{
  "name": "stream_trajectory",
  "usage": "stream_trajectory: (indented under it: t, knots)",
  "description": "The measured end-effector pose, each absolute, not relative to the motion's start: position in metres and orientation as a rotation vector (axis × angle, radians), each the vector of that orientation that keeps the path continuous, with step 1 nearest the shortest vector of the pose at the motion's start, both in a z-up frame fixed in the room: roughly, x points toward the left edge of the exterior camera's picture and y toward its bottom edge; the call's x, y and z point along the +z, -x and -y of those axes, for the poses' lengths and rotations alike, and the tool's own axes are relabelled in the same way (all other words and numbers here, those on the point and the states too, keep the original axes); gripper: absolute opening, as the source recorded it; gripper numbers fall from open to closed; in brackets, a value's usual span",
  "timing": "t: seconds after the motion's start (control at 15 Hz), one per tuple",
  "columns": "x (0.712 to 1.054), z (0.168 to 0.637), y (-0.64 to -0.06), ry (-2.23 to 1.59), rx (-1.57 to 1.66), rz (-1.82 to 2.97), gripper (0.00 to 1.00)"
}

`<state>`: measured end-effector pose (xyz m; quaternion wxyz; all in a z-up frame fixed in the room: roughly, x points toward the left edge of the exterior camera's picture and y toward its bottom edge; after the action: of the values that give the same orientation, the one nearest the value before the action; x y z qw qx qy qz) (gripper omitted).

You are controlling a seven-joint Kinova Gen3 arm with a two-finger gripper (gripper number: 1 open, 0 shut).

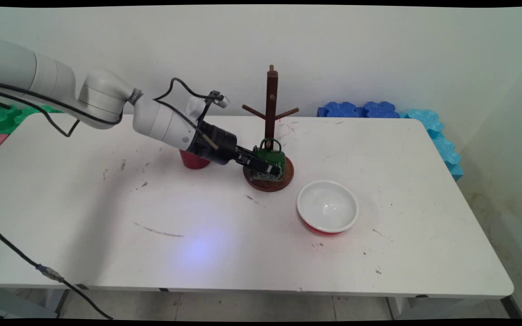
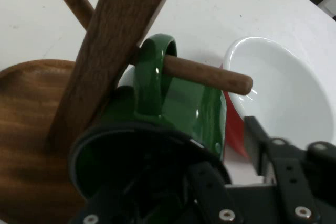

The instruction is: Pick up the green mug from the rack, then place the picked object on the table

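Mug (image 1: 272, 159): dark green, white lettering
Stand (image 1: 270, 106): dark brown
Bowl (image 1: 327, 207): white inside, red outside
Cup (image 1: 194, 161): red

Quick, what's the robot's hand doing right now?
Gripper: shut on the green mug, one finger inside it; the mug's handle hangs on the mug tree's peg.

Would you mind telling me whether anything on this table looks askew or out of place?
The green mug hangs by its handle on a low peg of the wooden mug tree, lying on its side, with the gripper at its rim. The red-and-white bowl sits upright. The table is scuffed; nothing has spilled.
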<state>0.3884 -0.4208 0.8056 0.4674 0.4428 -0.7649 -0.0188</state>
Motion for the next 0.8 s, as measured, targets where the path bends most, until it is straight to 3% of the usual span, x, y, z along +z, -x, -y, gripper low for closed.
stream_trajectory:
  t: [0.8]
  knots:
    - [0.8078,0.4198,-0.3943,-1.086,-0.057,1.867,0.0]
